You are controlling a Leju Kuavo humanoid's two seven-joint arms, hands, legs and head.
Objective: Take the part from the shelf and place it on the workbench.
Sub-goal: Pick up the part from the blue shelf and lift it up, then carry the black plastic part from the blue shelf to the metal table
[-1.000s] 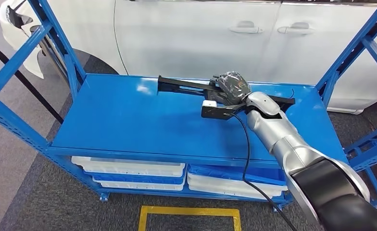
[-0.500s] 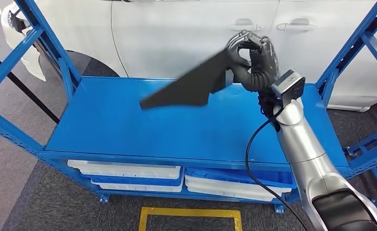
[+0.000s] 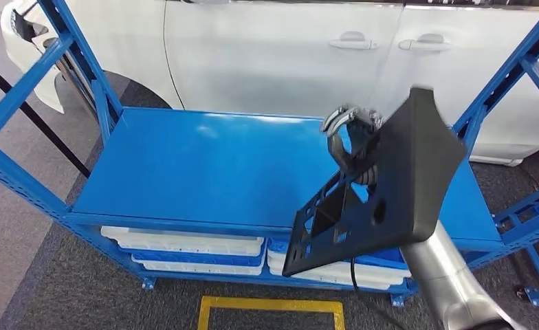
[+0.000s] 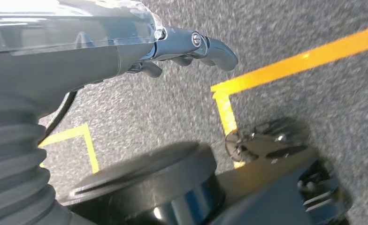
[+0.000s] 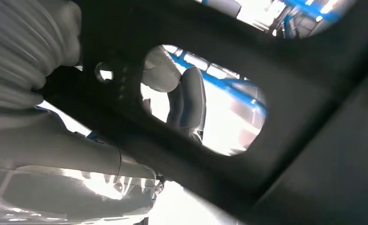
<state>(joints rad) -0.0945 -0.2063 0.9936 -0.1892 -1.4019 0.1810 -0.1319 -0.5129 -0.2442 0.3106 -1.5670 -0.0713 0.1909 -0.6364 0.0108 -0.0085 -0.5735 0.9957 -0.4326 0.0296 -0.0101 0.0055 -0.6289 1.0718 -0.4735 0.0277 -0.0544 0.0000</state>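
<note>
Above the blue shelf (image 3: 205, 165), seen from the head, the right hand (image 3: 353, 141) is raised on its silver arm, fingers curled around the black part (image 3: 390, 185), which hangs tilted in the air over the shelf's front right edge, a white car (image 3: 287, 48) behind. From the left wrist, the left hand (image 4: 126, 51) hangs over grey floor with yellow tape (image 4: 285, 70), fingers open, holding nothing. From the right wrist, the part's cut-out frame (image 5: 248, 93) sits close across the hand's grey thumb (image 5: 161, 70).
</note>
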